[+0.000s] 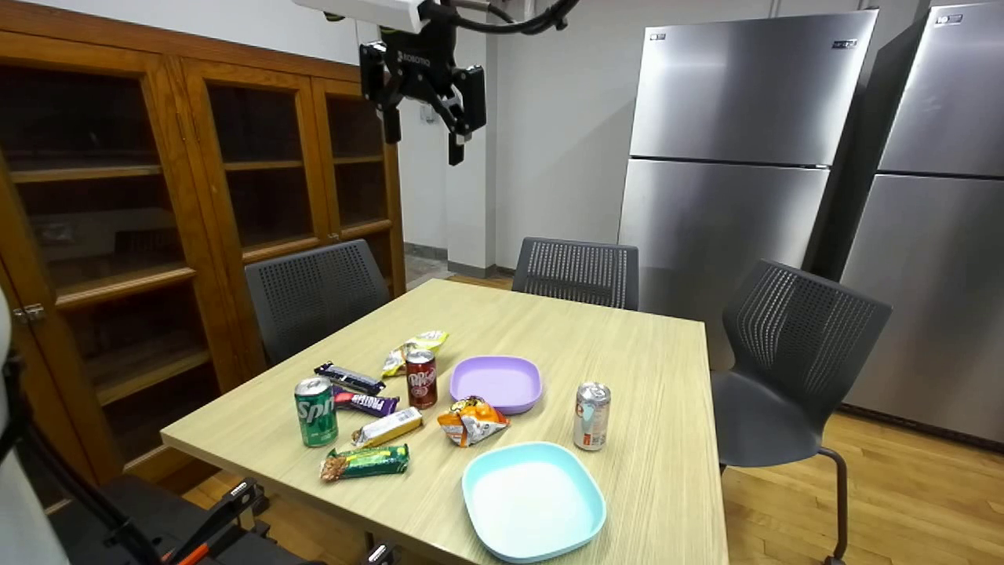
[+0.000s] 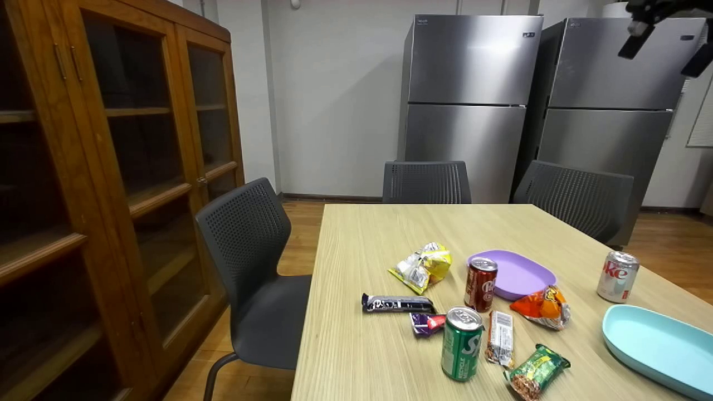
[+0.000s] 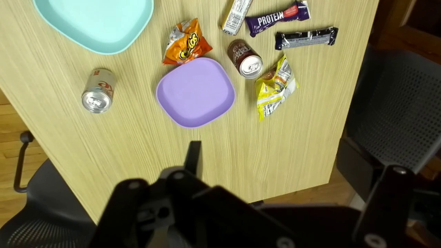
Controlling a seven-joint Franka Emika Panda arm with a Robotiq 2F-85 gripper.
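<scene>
High above the level of the purple plate point(image 1: 496, 383) on the wood-grain table point(image 1: 643, 353) in an exterior view, a gripper point(image 1: 423, 140) spread wide, with nothing held. Just left of the purple plate, a Dr Pepper can point(image 1: 421, 379); on the near side, a Cheetos bag point(image 1: 472, 421); to the right, a silver Coke can point(image 1: 591, 416); in front, a turquoise plate point(image 1: 533, 502). In an exterior view, black fingertips point(image 2: 635, 47), parted, far above and right of the purple plate; left of it, a yellow snack bag point(image 2: 424, 266); front left, a Sprite can point(image 2: 462, 345). In the wrist view, one fingertip below the purple plate in frame, nothing touched; up and right of it, a protein bar point(image 3: 277, 19). Apparently a stage before any grasp, with a long descent and careful lining-up called for before any contact around the purple plate.
</scene>
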